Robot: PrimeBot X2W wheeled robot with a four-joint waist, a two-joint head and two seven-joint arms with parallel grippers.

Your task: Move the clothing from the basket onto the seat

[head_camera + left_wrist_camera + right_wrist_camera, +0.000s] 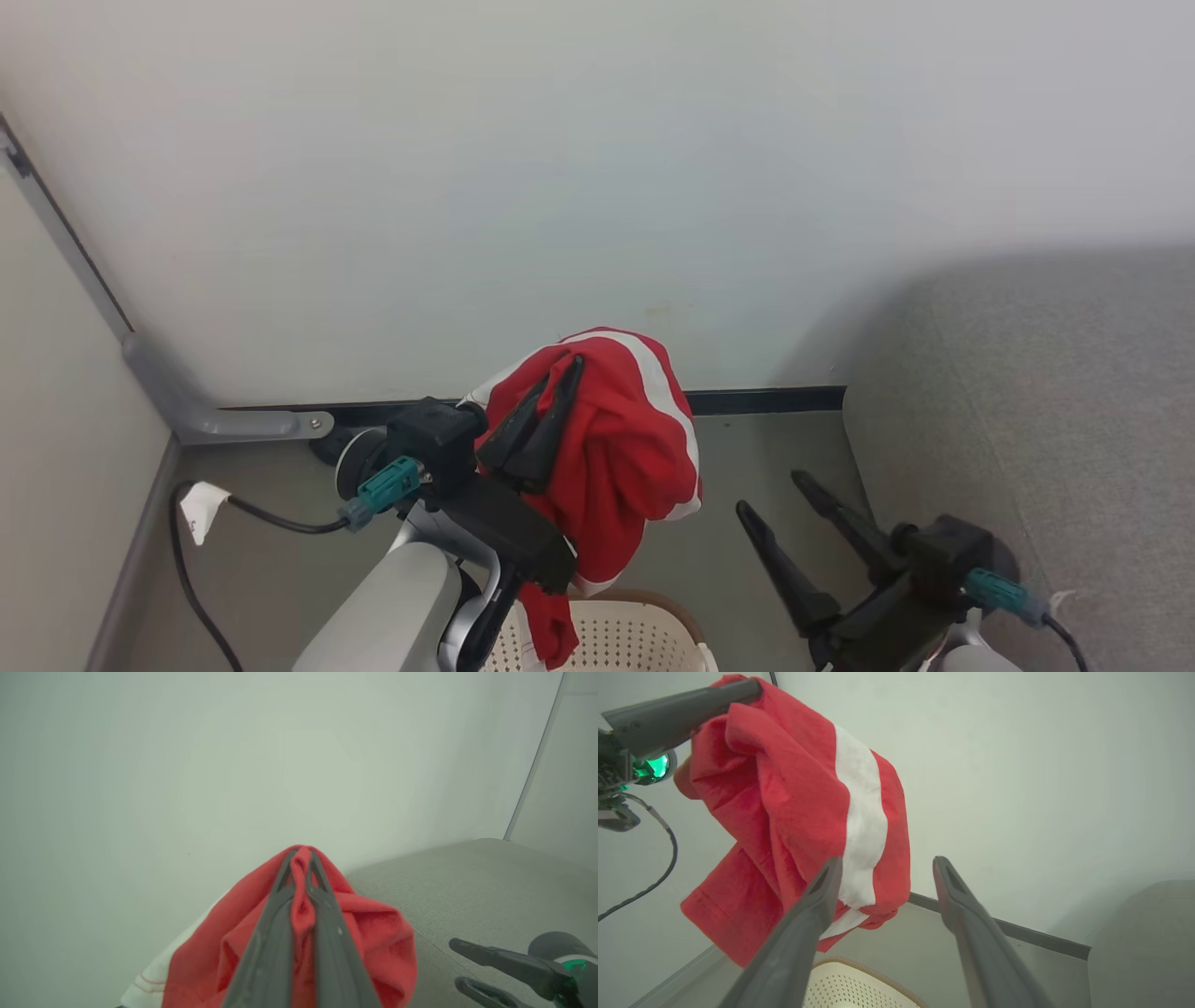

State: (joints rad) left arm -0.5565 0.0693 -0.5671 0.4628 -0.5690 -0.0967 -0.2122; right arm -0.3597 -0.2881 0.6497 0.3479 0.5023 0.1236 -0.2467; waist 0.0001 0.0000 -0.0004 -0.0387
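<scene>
Pale wall (597, 168) backs the scene. Red clothing (621, 448) hangs clamped in the left fingers (541, 411) above the basket (686, 627) at 6 o'clock; the right fingers (777, 560) are spread, empty. It should be carried high toward the seat (1055, 392) at 3 o'clock, hem kept clear.

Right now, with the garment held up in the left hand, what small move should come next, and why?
I would likely carry the left hand rightward toward the seat. It is shut on the clothing, which hangs over the basket, while the grey seat lies to the robot's right, beyond the open, empty right hand. Holding this height should stop the hem dragging.
</scene>
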